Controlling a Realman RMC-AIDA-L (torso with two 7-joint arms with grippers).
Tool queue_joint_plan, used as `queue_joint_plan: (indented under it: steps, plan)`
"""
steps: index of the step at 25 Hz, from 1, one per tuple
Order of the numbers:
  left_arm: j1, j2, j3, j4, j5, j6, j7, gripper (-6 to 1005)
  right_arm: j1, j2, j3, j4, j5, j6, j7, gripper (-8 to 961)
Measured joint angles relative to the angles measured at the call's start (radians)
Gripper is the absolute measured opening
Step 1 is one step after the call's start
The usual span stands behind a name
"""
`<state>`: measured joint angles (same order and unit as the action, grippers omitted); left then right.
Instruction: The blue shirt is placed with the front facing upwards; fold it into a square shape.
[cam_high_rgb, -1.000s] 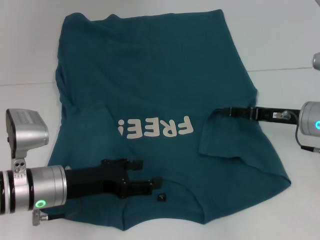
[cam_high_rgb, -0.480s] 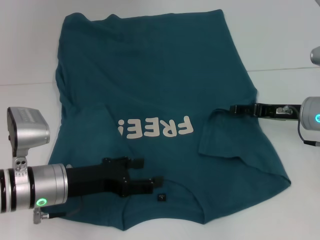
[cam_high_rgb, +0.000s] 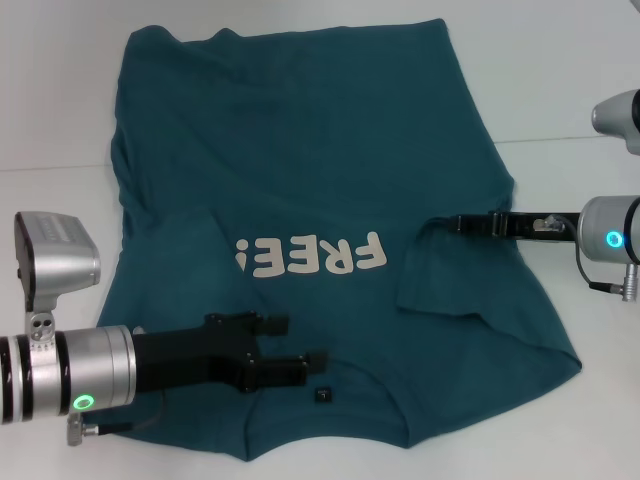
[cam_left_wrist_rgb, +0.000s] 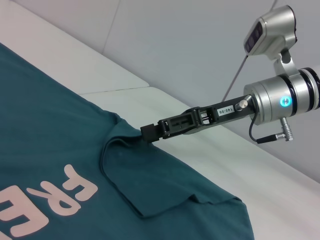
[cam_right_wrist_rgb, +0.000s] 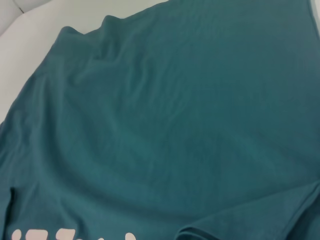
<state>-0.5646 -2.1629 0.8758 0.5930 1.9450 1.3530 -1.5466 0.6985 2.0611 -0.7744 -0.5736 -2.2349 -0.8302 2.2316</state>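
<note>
Now | our right gripper (cam_high_rgb: 462, 224) is at the blue shirt (cam_high_rgb: 300, 170) sleeve fold, open or closed cannot be told | our left gripper (cam_high_rgb: 300, 345) fingers are apart above its collar.

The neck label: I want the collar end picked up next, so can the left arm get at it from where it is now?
Probably yes. The left gripper hangs just beside the neck label on the blue shirt, with nothing between them.

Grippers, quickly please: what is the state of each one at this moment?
Left gripper: open, over the blue shirt near the collar, holding nothing.
Right gripper: at the folded sleeve's edge; open or closed cannot be told.
</note>
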Motion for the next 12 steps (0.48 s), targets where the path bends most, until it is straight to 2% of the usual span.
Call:
queue_joint_plan:
  steps: [12]
  plan:
    - [0.0, 0.0, -0.004, -0.002, 0.0, 0.0, 0.001, 875, 0.026, 0.024, -0.03, 0.013, 0.01, 0.099, -0.012, 819]
